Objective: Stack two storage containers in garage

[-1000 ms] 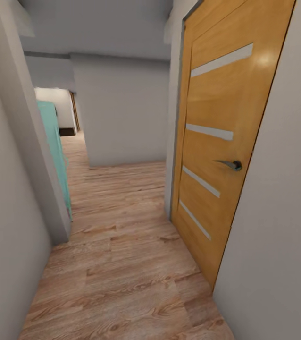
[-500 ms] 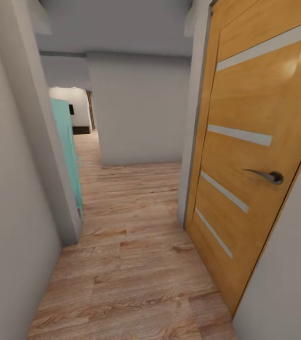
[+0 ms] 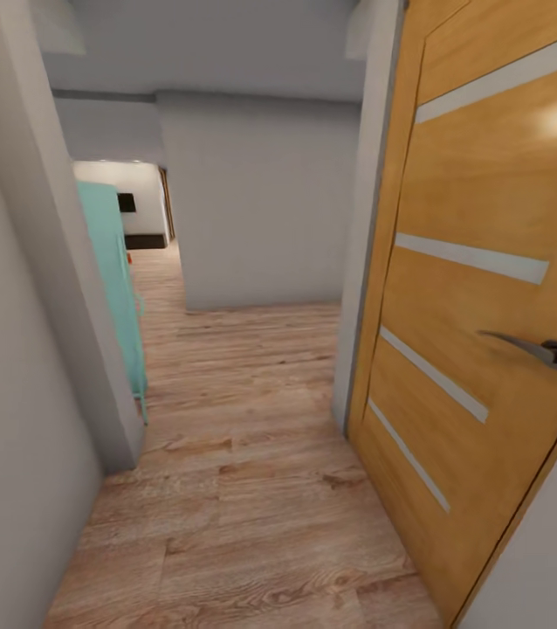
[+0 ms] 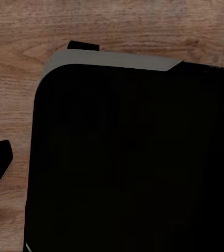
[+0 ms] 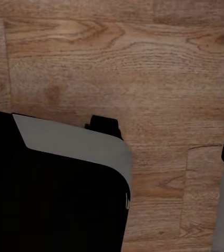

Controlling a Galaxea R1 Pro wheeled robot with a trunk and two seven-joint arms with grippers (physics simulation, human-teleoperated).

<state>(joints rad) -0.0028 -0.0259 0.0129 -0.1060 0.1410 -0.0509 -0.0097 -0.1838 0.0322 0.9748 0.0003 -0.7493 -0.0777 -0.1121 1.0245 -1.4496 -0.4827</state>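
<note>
1. Left: grey wall point(image 3: 17, 367), then a teal panel point(image 3: 117, 288) at its corner; a lit room lies far down the corridor.
2. Middle: wood plank floor point(image 3: 244, 454) runs ahead to a grey block of wall point(image 3: 261, 210).
3. Right: wooden door point(image 3: 479, 306) with frosted strips, shut, lever handle point(image 3: 536, 348) close by.
4. Step, judged: transit through the corridor; the containers are nowhere in these views, nor the garage's concrete.
5. Wrist views look down on planks past a dark body of the robot point(image 4: 133, 157); gripper opening on either arm: cannot tell.
6. Next: keep driving, or turn right to the door.
</note>
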